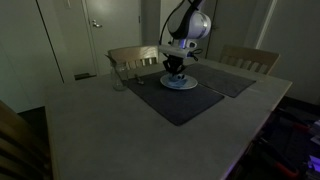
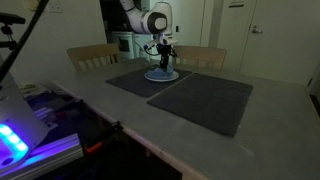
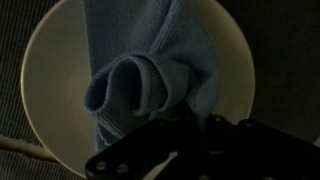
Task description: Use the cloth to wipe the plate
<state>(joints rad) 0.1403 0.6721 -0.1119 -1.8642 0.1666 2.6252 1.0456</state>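
Gripper [image 3: 165, 135] squeezing cloth [image 3: 140, 70] on plate [image 3: 50, 90]
closed tight on a bunched fold; cloth's draped over the white plate; plate's on a dark mat [image 1: 180, 106] on the table [image 1: 90, 125]

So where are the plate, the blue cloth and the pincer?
plate [image 3: 45, 80]: wrist view, bare left rim.
cloth [image 3: 130, 90]: wrist view, bunched fold.
pincer [image 1: 175, 70]: in an exterior view, between its tips.

No text, label, brand, number or sign can be read in any view. Nothing legible is made out on the plate [image 3: 48, 95], the cloth [image 3: 140, 60], the placemats [image 2: 200, 100] or the table [image 1: 100, 130]; views dim, detail coarse.
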